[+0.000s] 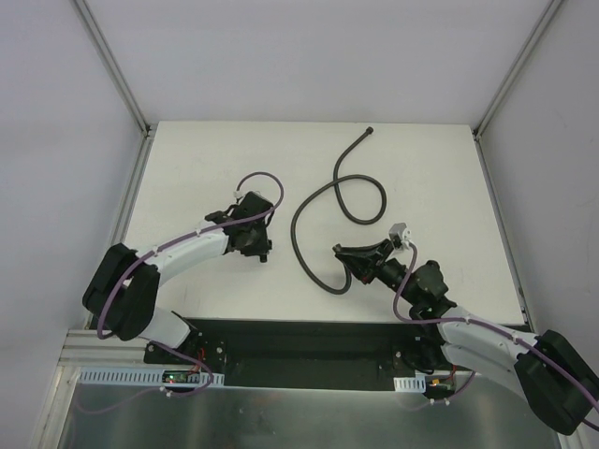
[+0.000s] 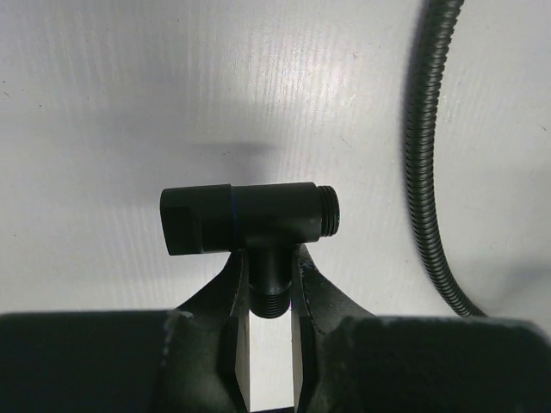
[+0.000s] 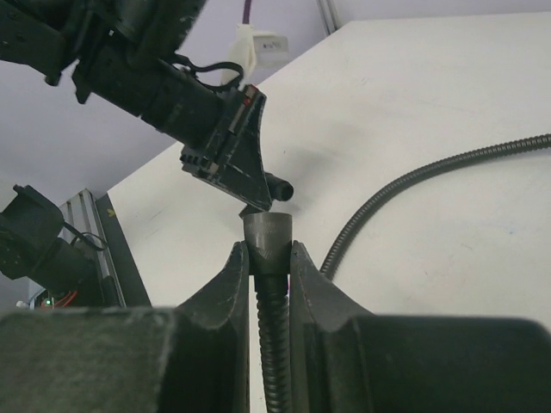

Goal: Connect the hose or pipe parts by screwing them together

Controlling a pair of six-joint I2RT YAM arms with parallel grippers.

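Observation:
The black T-shaped fitting (image 2: pixel 250 219) hangs just above the white table, and my left gripper (image 2: pixel 269 277) is shut on its short threaded stem. Its crossbar lies level, with the threaded end pointing right. In the top view this gripper (image 1: pixel 263 251) sits left of centre. The dark-grey hose (image 1: pixel 360 201) loops across the table's middle to a knobbed far end (image 1: pixel 372 131). My right gripper (image 3: pixel 268 258) is shut on the hose's near end, gripping the lower part of the conical nut (image 3: pixel 267 239), which points toward the left gripper (image 3: pixel 228 163). The two parts are apart.
The hose (image 2: pixel 426 172) runs along the right side of the left wrist view. Grey walls with aluminium rails (image 1: pixel 117 75) enclose the white table (image 1: pixel 440 178). A black base plate (image 1: pixel 299 341) lies along the near edge between the arm bases.

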